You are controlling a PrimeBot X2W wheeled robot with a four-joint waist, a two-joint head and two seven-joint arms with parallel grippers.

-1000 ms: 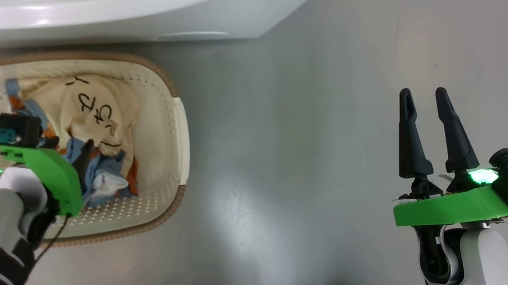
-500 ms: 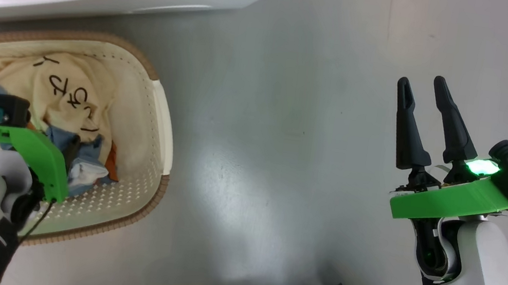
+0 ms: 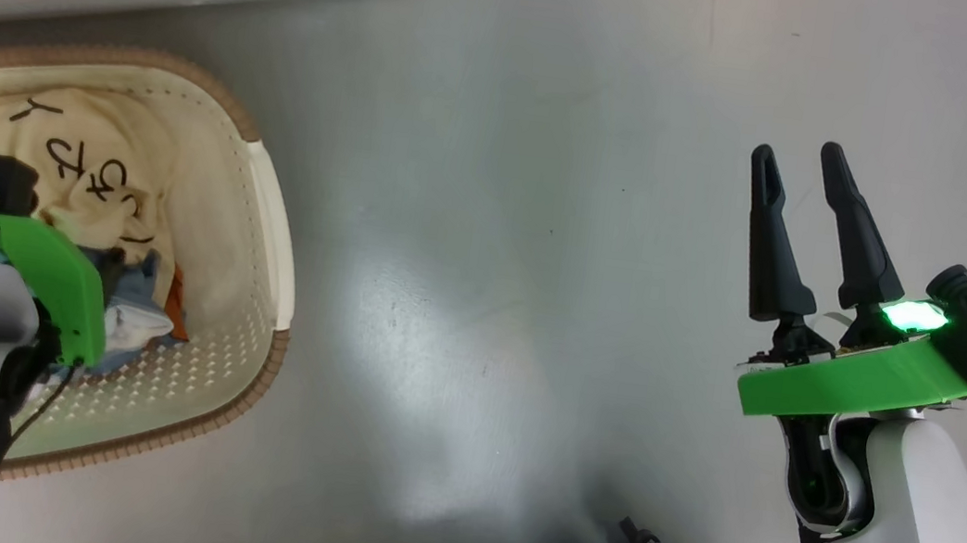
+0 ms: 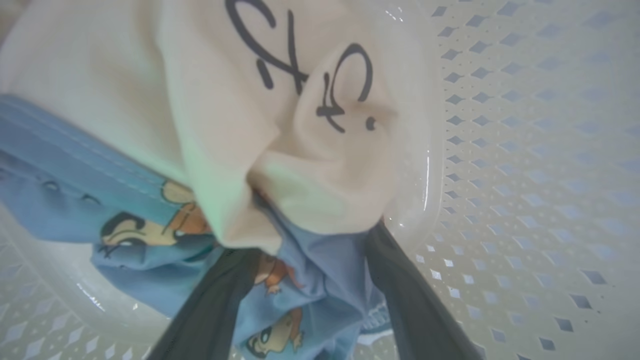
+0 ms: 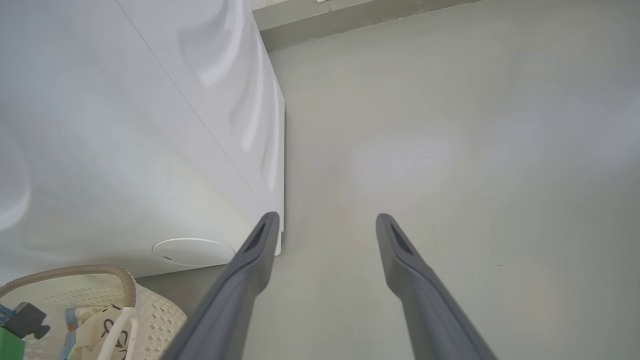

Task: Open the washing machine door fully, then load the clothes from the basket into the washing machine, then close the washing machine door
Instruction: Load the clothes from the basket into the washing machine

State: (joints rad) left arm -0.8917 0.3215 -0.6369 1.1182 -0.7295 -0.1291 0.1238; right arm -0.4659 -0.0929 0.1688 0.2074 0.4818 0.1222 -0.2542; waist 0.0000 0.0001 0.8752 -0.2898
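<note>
In the basket (image 3: 271, 216), at the left of the head view, the clothes (image 3: 130, 188) lie in a loose heap: a cream cloth (image 4: 210, 100) with dark writing on top, and light blue printed fabric (image 4: 320, 280) bunched under and beside it. The basket stands on the floor (image 3: 490, 291) just in front of the white washing machine (image 5: 115, 150).

The left tool (image 4: 310, 242) is down among the clothes with its two fingers (image 4: 415, 300) spread wide; a fold of the blue fabric sits between them, right under the edge of the cream cloth, but they have not closed on it, so nothing is held. The right tool (image 3: 798, 154) hangs well apart over bare floor, likewise wide open and empty.

These pieces look soft, light and limp — they should drape and trail once lifted, not keep any shape. A thick bunched fold is likely a better hold than a flat single layer; thin smooth cloth could slide out from between long narrow fingers. The fold now between the fingers looks a fair place, pinched deep. The cream cloth rests over the blue, so lifting the blue may drag it along or let it slip off partway — a trailing end could catch on the basket rim; the basket itself seems light enough to shift if that happens.
</note>
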